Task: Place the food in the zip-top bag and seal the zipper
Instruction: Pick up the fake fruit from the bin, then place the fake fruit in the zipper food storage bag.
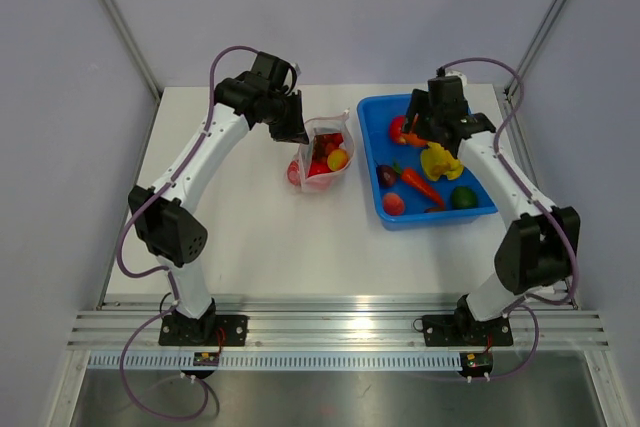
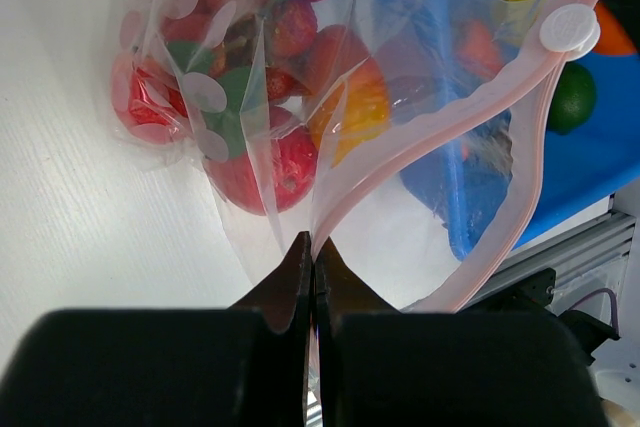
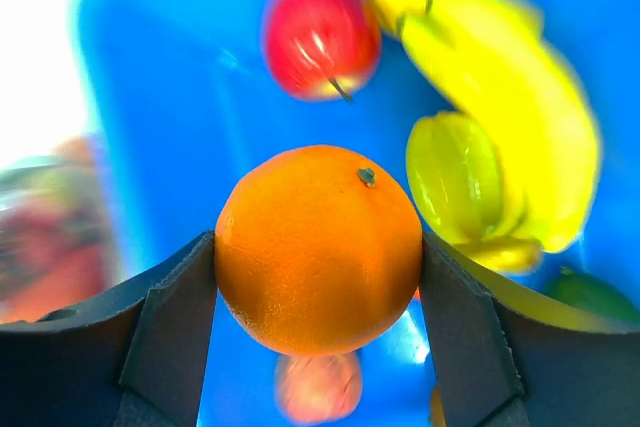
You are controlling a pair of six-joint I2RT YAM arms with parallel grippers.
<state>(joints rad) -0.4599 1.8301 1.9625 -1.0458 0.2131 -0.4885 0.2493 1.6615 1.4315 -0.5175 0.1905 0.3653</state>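
The clear zip-top bag (image 1: 322,155) with pale dots stands open on the table, holding several red, green and orange toy foods. My left gripper (image 2: 314,247) is shut on the bag's mouth edge, pinching the pink zipper strip (image 2: 440,117), which loops open with a white slider (image 2: 568,27) at its far end. My right gripper (image 3: 318,247) is shut on a toy orange (image 3: 318,247) and holds it above the blue tray (image 1: 372,117). The tray holds a red apple (image 3: 320,35), a yellow banana (image 3: 520,97), a carrot (image 1: 420,185), a green lime (image 1: 462,197) and more.
The blue tray sits right of the bag on the white table (image 1: 250,237). A metal rail (image 1: 330,332) runs along the near edge with both arm bases. Grey walls enclose the table at the back and sides.
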